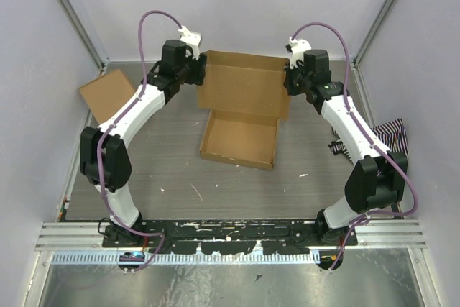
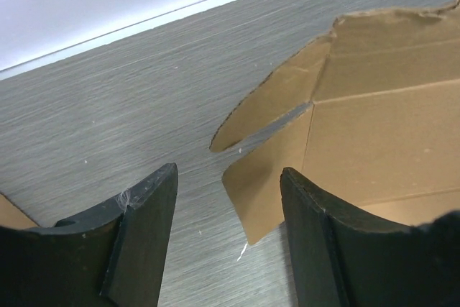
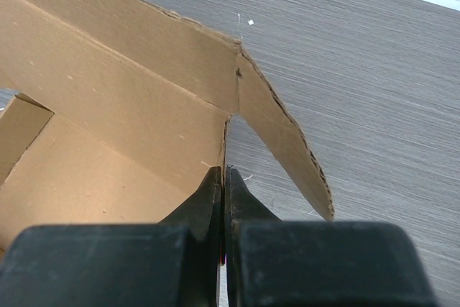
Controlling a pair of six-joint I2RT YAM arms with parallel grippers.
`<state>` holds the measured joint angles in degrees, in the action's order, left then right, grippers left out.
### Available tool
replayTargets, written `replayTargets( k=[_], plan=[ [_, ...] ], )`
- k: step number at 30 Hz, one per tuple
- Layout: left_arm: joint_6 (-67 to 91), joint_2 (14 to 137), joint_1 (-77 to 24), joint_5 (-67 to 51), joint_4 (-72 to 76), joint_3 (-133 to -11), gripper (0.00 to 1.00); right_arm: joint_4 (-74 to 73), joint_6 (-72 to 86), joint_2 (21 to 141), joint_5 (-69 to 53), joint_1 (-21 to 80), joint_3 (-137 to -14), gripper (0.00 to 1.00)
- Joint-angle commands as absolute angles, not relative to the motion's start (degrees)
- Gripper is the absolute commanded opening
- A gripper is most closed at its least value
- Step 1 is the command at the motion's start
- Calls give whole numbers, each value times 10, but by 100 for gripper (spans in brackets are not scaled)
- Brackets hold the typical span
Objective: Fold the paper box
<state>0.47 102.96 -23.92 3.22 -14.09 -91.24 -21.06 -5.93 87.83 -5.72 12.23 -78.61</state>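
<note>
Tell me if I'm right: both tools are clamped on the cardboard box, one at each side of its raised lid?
Not quite. The right tool is clamped on the paper box, but the left wrist view shows the left tool open. They do sit one at each side of the raised lid.

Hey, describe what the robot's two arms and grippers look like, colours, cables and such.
The left arm and right arm have white shells with black joints and bases. A purple cable loops along each. White brackets sit at the wrists. The fingers are flat matte black wedges.
</note>
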Motion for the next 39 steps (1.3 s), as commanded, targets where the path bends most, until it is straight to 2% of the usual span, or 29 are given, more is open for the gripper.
replayTargets(
  k=[1,6,13,21,26,28,31,36,39],
  plan=[
    [11,1036,-236,2,-129,-946,65,-197,-69,857,-74,123,-801,1],
    [14,1051,-236,-53,-136,-962,59,-207,-66,867,-84,123,-811,1],
    [18,1071,-236,-79,-186,-987,37,-217,-59,878,-89,123,-824,1],
    [8,1064,-236,-53,-192,-974,36,-220,-58,882,-89,123,-828,1],
    [15,1081,-236,-81,-260,-1015,21,-239,-52,896,-92,123,-844,1],
    [16,1081,-236,-83,-267,-1016,19,-244,-52,898,-91,122,-848,1],
    [12,1078,-236,-82,-264,-1007,22,-243,-53,898,-91,123,-848,1],
    [4,1080,-235,-53,-255,-1000,49,-243,-55,898,-89,122,-847,1],
    [10,1081,-229,-24,-253,-1001,57,-243,-55,898,-87,123,-847,1]
  ],
)
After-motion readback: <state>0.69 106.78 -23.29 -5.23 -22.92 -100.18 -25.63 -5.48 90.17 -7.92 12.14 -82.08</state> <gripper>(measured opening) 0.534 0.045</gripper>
